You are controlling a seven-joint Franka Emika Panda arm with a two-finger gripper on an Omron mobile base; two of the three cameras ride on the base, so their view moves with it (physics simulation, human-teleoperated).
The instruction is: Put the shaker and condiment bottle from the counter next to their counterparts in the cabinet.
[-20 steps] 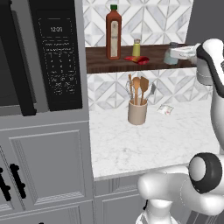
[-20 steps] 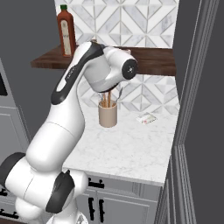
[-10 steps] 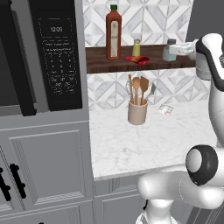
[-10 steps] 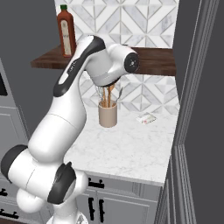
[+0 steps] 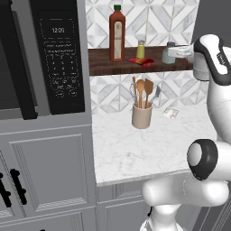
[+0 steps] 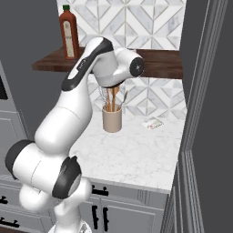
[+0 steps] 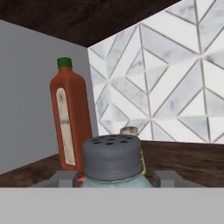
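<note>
Now my fingers are closed on the small teal-grey translucent shaker with its perforated grey cap, and over the last second my arm has carried it leftward along the dark brown wooden shelf board: a second ago the shaker was out at the right end of the board, and now it sits further in, closer to the things already stored there. From the hand view the grey cap rises right between my fingertips, with the tall red-orange bottle with the green cap and pale label beyond it to the left, and a sliver of the small yellow-green shaker with the grey top peeking out just behind the cap. In the left base view that yellow-green shaker stands beside the tall bottle, and the small flat bright-red condiment packet already lies on the board just in front of it, so I judge that half of the job done. The shaker I carry is near its counterpart but not yet beside it; I cannot tell whether its base rests on the board. On the white marble counter below stand a beige utensil crock and a small pale packet.
</note>
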